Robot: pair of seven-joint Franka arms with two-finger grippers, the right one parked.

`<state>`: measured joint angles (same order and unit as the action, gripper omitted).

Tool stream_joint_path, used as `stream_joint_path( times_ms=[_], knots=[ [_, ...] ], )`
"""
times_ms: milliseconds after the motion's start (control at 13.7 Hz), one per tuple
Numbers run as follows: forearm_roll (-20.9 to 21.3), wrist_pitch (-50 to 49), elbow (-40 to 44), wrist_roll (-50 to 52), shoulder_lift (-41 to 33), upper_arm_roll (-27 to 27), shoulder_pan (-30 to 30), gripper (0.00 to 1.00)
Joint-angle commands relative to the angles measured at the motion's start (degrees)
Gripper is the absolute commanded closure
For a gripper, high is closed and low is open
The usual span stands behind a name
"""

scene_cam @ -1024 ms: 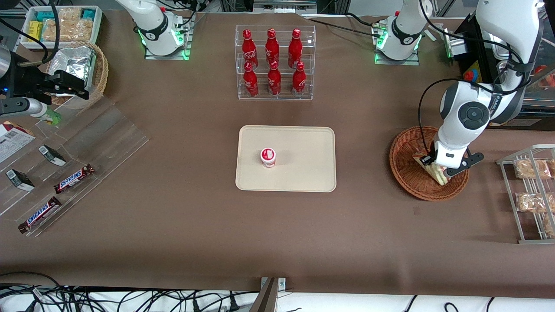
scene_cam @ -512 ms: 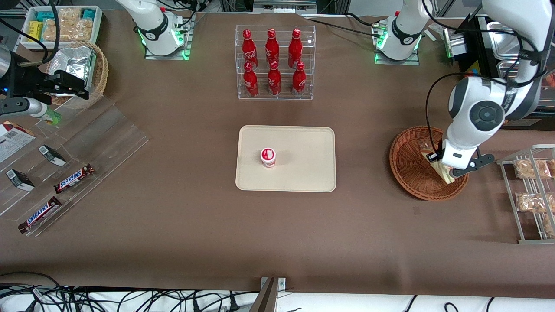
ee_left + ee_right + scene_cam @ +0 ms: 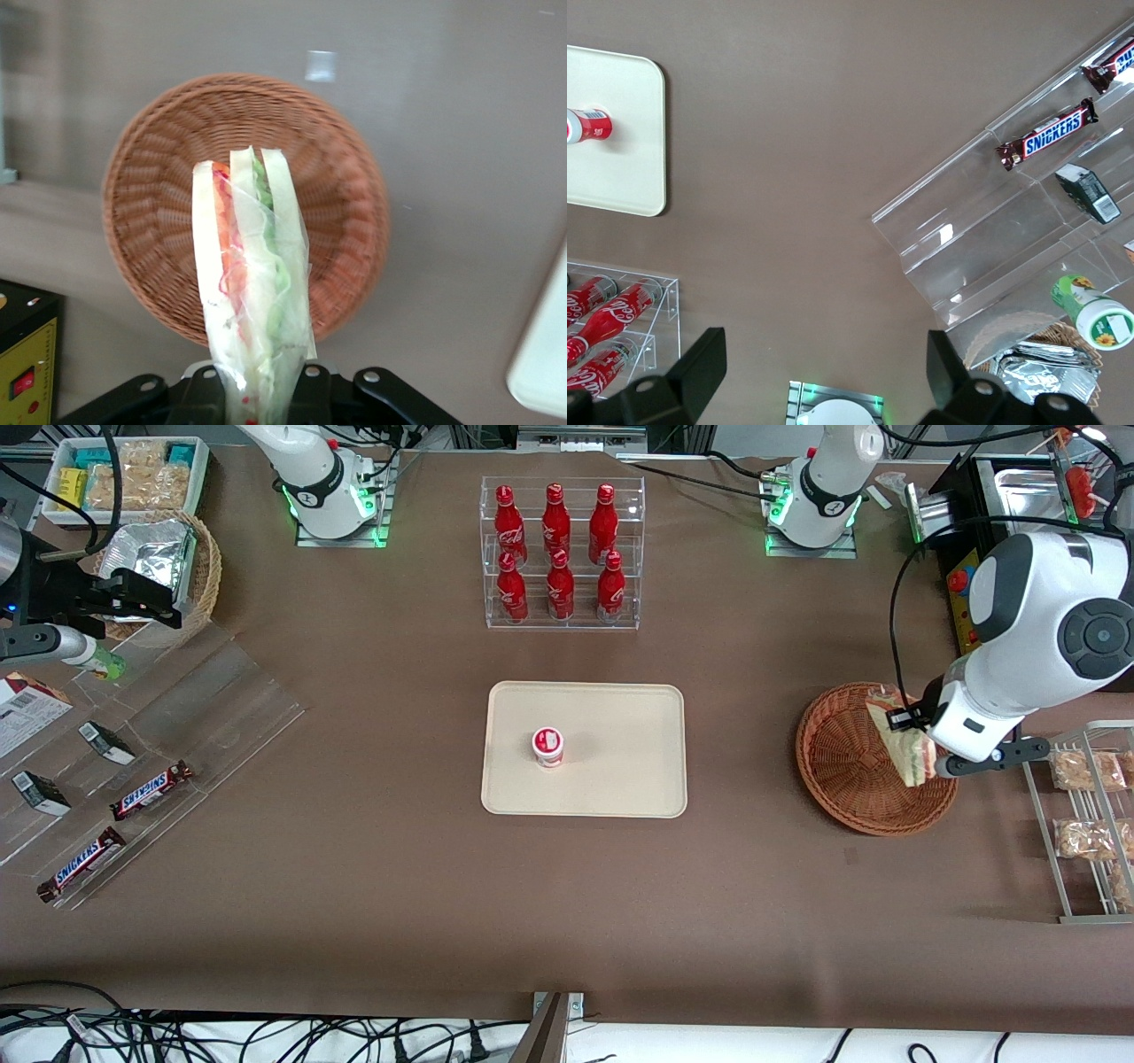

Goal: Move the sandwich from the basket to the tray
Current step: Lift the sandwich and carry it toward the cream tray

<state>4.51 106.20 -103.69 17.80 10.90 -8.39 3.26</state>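
Gripper (image 3: pixel 921 751) fingers (image 3: pixel 306 390) clamp sandwich (image 3: pixel 902 742) above basket (image 3: pixel 837 766).

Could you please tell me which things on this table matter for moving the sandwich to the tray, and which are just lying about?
Part of the job:
- sandwich, held by the gripper above the basket
- basket, now empty
- tray, the destination

Just lying about:
- small red-and-white cup on the tray
- cola bottles in their rack
- Snickers bars
- bagged snacks on the wire rack
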Motion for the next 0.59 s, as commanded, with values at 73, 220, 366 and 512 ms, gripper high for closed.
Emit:
stream_joint_path(
  times_ms=[73,220,366,512],
  knots=[
    [-3.1,-2.75,4.89,-2.51,0.52,-8.54,-0.18,1.0],
    [-3.19,-1.88,5.07,-2.76,0.87,-14.0,-0.18,1.0],
    [-3.98,-1.52,6.47,-3.12,1.92,-18.05,-0.35,1.0],
    [-4.95,-0.13,7.1,-2.34,3.94,-21.92,-0.62,1.0]
  ],
)
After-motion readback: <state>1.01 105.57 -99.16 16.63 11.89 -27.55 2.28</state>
